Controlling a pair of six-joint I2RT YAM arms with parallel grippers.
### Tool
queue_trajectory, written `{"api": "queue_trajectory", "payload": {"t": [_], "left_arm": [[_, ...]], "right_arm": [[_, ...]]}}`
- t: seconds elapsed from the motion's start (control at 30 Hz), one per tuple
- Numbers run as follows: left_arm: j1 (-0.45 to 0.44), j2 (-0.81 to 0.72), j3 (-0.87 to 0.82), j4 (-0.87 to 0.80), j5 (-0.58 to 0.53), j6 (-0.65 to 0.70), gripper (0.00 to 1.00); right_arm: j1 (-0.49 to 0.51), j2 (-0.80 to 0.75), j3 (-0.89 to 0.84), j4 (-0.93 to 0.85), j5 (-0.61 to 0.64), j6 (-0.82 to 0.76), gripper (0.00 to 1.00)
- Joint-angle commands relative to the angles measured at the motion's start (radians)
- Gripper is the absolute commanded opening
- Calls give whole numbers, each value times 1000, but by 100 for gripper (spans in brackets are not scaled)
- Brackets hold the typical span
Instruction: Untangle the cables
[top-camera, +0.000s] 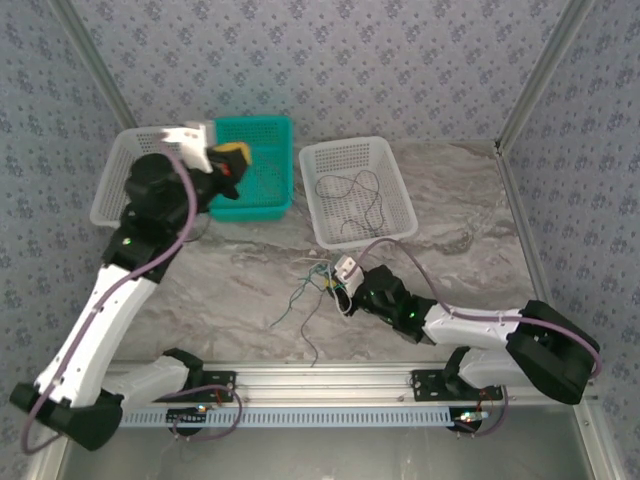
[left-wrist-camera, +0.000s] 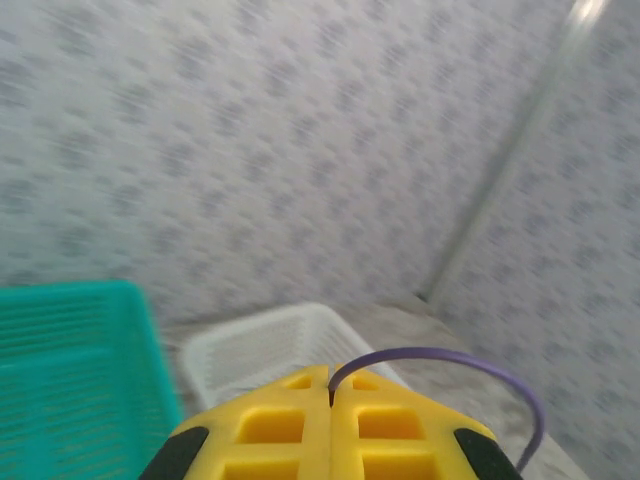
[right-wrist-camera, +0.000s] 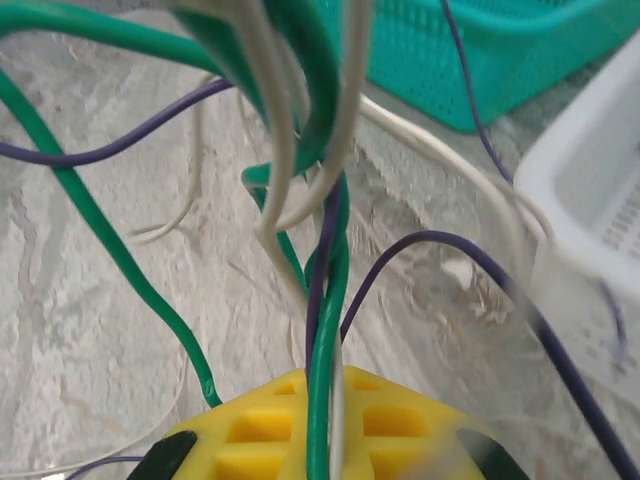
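right pincer (right-wrist-camera: 325, 395) clenched on cables (right-wrist-camera: 322, 300) beside white basket (right-wrist-camera: 590, 190) | left pincer (left-wrist-camera: 330, 390) clenched on purple cable (left-wrist-camera: 440, 353) | pull slowly, watch snags

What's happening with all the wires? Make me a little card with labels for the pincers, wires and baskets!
left pincer: shut on a purple cable, up by the teal basket
right pincer: shut on green, purple and cream strands of the tangle
tangle: on the marble table, in front of the baskets
middle white basket: dark cables lie inside
left white basket: partly hidden behind the left arm
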Motion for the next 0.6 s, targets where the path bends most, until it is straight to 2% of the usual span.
{"api": "queue_trajectory", "payload": {"t": [0.0, 0.17, 0.27, 0.43, 0.57], "left_arm": [[96, -30, 44, -122, -44, 10, 0], [263, -44, 45, -180, -30, 0, 0], [330, -30, 54, -172, 68, -27, 0], [330, 9, 77, -17, 329, -67, 0], [292, 41, 157, 75, 405, -61, 0]], "right_arm": [[7, -45, -49, -31, 115, 65, 0], [-1, -79, -85, -96, 293, 118, 0], [-12, -88, -91, -124, 349, 160, 0], [-31, -106, -109, -163, 409, 238, 0], [-46, -122, -135, -204, 469, 311, 0]]}}
